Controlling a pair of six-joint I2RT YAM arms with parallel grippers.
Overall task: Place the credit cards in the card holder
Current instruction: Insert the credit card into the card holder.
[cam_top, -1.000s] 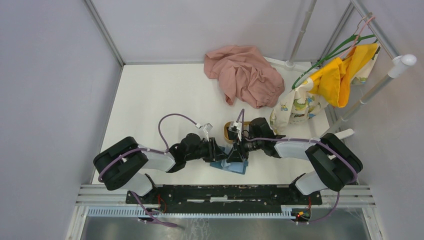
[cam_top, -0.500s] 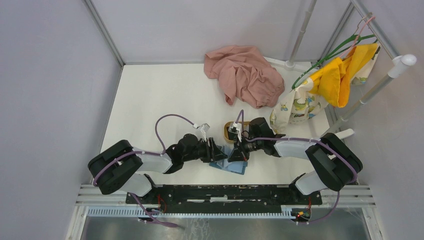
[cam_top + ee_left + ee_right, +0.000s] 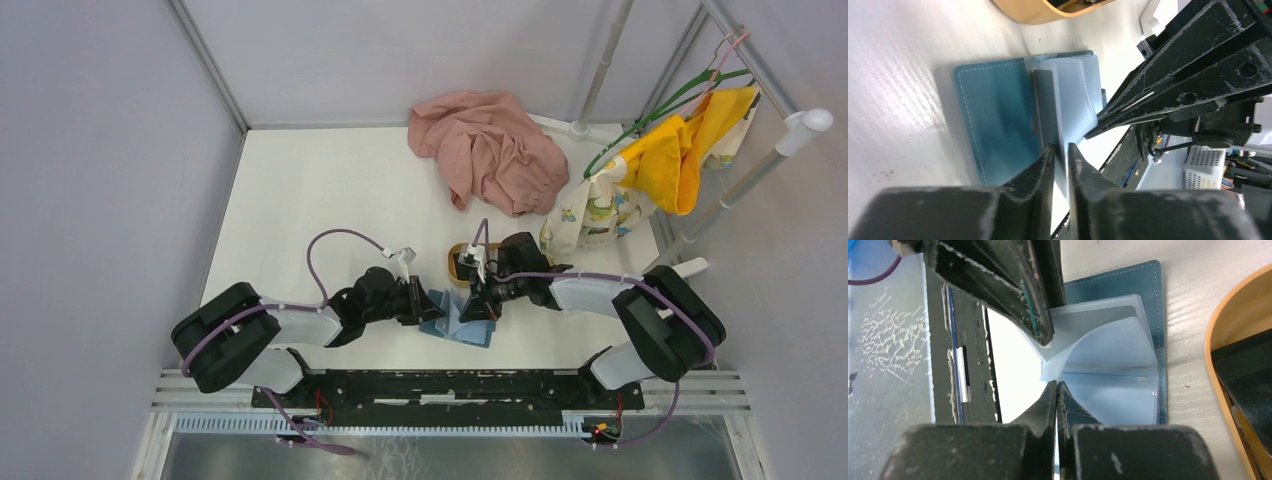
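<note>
The teal-blue card holder [image 3: 470, 332] lies open on the white table near the front edge, its light blue leaves [image 3: 1108, 345] fanned upward. My left gripper [image 3: 1061, 150] is closed on one raised leaf; a dark flat strip [image 3: 1044, 105] runs from its jaws, and I cannot tell whether it is a card. My right gripper [image 3: 1057, 385] is shut on another leaf's edge, facing the left gripper [image 3: 1046, 340] a short way apart. A black credit card [image 3: 1243, 370] lies in the tan tray [image 3: 1213, 355] just beyond the holder.
The oval wooden tray [image 3: 455, 262] sits right behind the two grippers. A pink cloth [image 3: 490, 150] is heaped at the back. A yellow garment [image 3: 690, 150] and a patterned bag [image 3: 595, 215] hang on a white rack at the right. The metal rail [image 3: 450, 385] runs along the front.
The right gripper has shut on a leaf of the holder. The left gripper closed down, and its arm drew back slightly to the left.
</note>
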